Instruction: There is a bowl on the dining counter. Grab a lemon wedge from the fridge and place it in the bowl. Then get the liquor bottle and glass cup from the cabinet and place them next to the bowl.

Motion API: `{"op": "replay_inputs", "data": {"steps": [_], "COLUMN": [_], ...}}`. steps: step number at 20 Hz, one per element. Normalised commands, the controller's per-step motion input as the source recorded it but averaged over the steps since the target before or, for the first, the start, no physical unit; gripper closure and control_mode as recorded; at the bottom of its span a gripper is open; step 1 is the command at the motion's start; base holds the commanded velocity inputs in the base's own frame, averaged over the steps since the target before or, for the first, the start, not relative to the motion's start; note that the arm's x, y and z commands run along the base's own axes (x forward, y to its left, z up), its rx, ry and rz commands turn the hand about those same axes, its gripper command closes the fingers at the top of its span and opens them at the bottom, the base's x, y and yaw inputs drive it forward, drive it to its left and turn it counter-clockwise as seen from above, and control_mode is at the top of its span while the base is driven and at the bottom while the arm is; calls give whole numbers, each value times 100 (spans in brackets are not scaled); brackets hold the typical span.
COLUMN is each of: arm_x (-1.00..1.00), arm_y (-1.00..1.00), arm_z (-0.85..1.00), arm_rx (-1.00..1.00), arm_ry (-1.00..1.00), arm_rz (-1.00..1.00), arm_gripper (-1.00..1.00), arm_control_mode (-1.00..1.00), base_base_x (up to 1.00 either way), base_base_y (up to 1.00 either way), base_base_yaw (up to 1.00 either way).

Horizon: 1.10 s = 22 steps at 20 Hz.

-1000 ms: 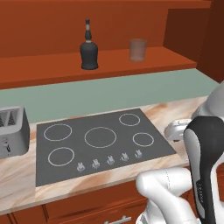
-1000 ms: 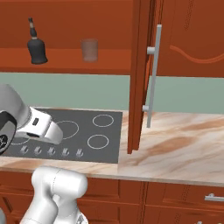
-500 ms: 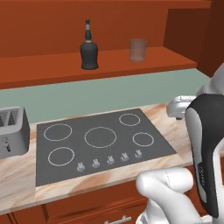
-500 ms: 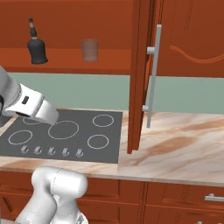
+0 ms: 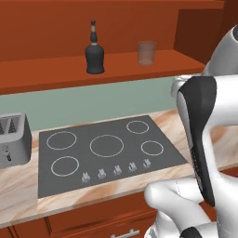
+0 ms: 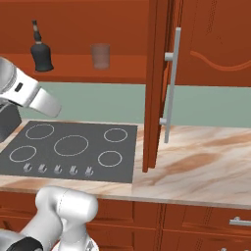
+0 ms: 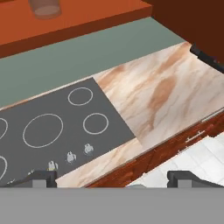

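The dark liquor bottle (image 5: 94, 49) (image 6: 41, 51) stands upright on the open cabinet's shelf. The glass cup (image 5: 146, 52) (image 6: 100, 55) (image 7: 45, 8) stands to its right on the same shelf. My gripper (image 7: 113, 179) is open with nothing between its fingertips (image 7: 43, 177). It hangs above the counter's front edge, looking down over the cooktop (image 7: 52, 131), about level with and in front of the shelf. The bowl, lemon wedge and fridge are out of view.
The cabinet door (image 6: 162, 83) stands open to the right of the shelf, its long handle (image 6: 171, 83) jutting over the marble counter (image 6: 196, 162). A toaster (image 5: 11, 139) sits left of the cooktop. My white arm (image 5: 204, 139) fills the right side.
The arm has lifted: its forearm and hand have risen from just above the cooktop toward shelf height. Bottle, cup and base have not moved, and the gripper stays open.
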Motion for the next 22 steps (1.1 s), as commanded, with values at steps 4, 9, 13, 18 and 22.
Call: {"op": "replay_inputs", "data": {"steps": [4,9,13,18,22], "arm_x": [46,28,17,34,47], "arm_y": [0,-12,-10,0,3], "arm_z": [33,24,12,0,0], "arm_rx": [-1,-2,-4,-9,-19], "arm_ry": [-1,0,0,-5,-11], "arm_rz": [0,12,24,29,28], "arm_gripper": [-100,-100,-100,-100,-100], "arm_control_mode": [-100,-100,-100,-100,-100], "base_base_x": [0,0,0,0,0], "base_base_y": [0,0,0,0,0], "base_base_yaw": [0,0,0,0,0]}}
